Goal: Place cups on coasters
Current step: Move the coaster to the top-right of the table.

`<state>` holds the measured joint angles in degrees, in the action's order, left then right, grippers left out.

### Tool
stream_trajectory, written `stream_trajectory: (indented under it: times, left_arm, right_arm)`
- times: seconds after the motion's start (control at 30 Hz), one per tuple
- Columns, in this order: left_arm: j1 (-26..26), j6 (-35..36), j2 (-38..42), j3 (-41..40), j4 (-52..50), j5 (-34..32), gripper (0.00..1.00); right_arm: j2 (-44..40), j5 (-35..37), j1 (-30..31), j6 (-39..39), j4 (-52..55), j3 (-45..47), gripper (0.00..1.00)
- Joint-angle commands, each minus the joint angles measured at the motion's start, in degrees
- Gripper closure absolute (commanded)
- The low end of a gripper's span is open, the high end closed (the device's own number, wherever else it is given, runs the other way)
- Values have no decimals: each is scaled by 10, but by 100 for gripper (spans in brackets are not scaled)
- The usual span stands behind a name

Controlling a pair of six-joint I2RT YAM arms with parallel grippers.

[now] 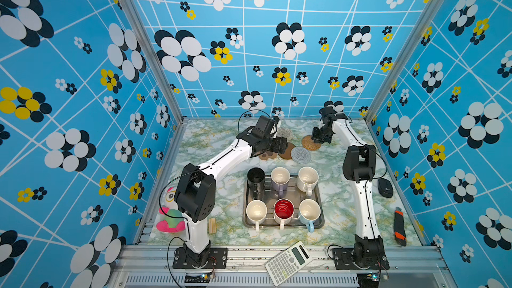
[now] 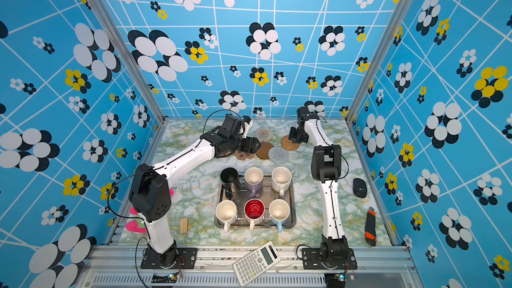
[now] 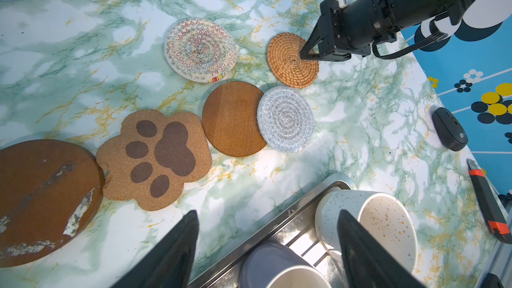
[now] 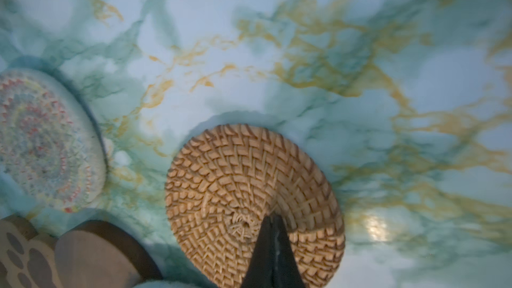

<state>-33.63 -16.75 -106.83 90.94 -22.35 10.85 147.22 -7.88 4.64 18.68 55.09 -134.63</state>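
Observation:
Six cups stand on the metal tray: black (image 1: 255, 178), lavender (image 1: 279, 180), speckled cream (image 1: 307, 180), white (image 1: 256, 211), red-inside (image 1: 284, 210) and light blue (image 1: 309, 211). Behind them lie the coasters: cream crocheted (image 3: 201, 49), rattan (image 3: 288, 65), grey-blue (image 3: 285, 119), a brown disc (image 3: 232, 119), the paw print (image 3: 155, 159) and a second brown disc (image 3: 41, 198). My left gripper (image 3: 268, 213) hangs open and empty between coasters and tray. My right gripper (image 4: 270, 217) is shut, its tips resting on the rattan coaster near its middle.
The tray (image 1: 320, 217) sits mid-table. A black mouse (image 1: 385, 187) and an orange-black box cutter (image 1: 399, 227) lie at the right edge. A plush toy (image 1: 169, 214) and a wooden block (image 1: 212, 225) are front left, a calculator (image 1: 288, 263) on the front rail.

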Motion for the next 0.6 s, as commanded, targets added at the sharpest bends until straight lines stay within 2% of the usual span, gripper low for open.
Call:
stream_trajectory:
  times: [0.0, 0.57]
  left_arm:
    - [-5, 4, 3, 18, -10, -8, 20]
    - [-10, 0, 0, 19, -7, -3, 20]
  right_arm:
    - [1, 46, -16, -7, 41, 41, 100]
    - [-89, 69, -51, -15, -10, 192, 100]
